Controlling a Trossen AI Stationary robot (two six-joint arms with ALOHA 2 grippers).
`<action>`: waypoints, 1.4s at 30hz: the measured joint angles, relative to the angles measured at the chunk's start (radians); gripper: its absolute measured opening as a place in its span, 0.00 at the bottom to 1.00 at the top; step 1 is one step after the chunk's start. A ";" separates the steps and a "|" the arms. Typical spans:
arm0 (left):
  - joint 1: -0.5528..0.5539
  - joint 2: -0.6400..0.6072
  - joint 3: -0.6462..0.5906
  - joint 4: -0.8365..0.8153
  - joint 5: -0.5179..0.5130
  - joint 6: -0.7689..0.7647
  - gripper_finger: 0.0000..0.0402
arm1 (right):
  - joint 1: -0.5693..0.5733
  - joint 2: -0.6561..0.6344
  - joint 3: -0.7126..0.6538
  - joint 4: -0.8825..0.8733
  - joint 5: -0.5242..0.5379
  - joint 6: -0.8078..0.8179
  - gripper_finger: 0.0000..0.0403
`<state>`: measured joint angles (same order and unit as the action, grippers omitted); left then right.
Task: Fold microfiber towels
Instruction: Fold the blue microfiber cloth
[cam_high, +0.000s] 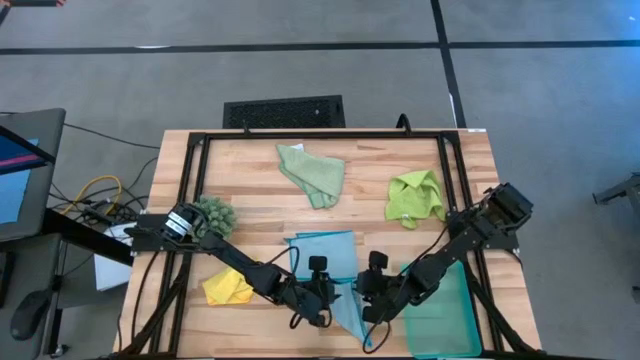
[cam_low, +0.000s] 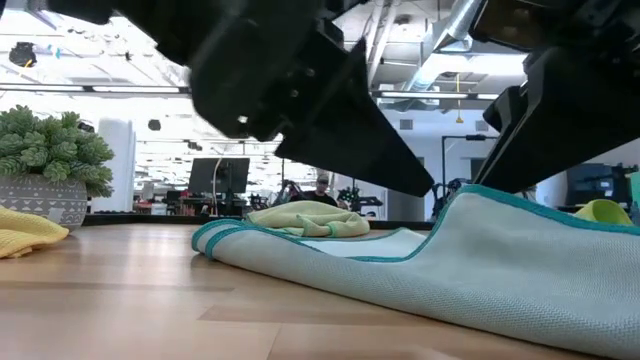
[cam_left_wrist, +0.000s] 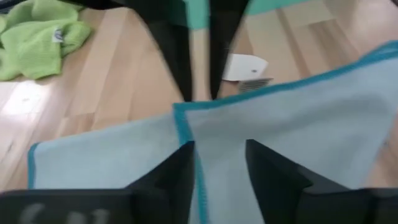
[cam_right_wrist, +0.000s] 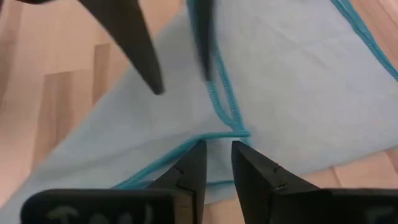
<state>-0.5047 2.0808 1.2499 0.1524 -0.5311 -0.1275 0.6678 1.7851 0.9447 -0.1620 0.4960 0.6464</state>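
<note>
The light blue towel (cam_high: 322, 252) lies near the table's front middle, partly folded, with one part raised off the wood (cam_low: 470, 192). My right gripper (cam_high: 372, 290) is part open at it. My left gripper (cam_high: 318, 292) faces it from the left, open, its fingers (cam_left_wrist: 267, 174) standing on either side of the towel's teal hem; whether they touch the cloth I cannot tell. The yellow towel (cam_high: 228, 288) lies at the front left. The sage green towel (cam_high: 312, 172) and the lime green towel (cam_high: 415, 197) lie crumpled at the back. My right gripper has its two fingers apart at a teal-hemmed corner (cam_right_wrist: 239, 132) of the light blue towel. The fingers come slanting down from the table's right. That part is lifted off the table, and the rest of the towel (cam_low: 300, 250) stays flat on the wood.
A teal tray (cam_high: 445, 315) sits at the front right, under my right arm. A dark green spiky plant in a pot (cam_high: 215, 213) stands at the left. A black frame (cam_high: 320, 135) runs round the table's far edge and sides.
</note>
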 joint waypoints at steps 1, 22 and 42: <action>0.005 0.000 0.000 0.001 0.000 -0.006 0.39 | 0.000 0.001 0.000 -0.001 -0.001 0.000 0.24; 0.162 0.034 0.000 0.084 0.313 0.080 0.57 | 0.017 -0.027 0.000 -0.136 -0.039 0.104 0.24; 0.177 0.119 0.000 0.202 0.430 0.028 0.57 | 0.004 -0.046 -0.050 -0.151 0.053 0.184 0.24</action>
<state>-0.3272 2.1998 1.2495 0.3539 -0.1014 -0.0990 0.6722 1.7393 0.8944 -0.3126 0.5486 0.8303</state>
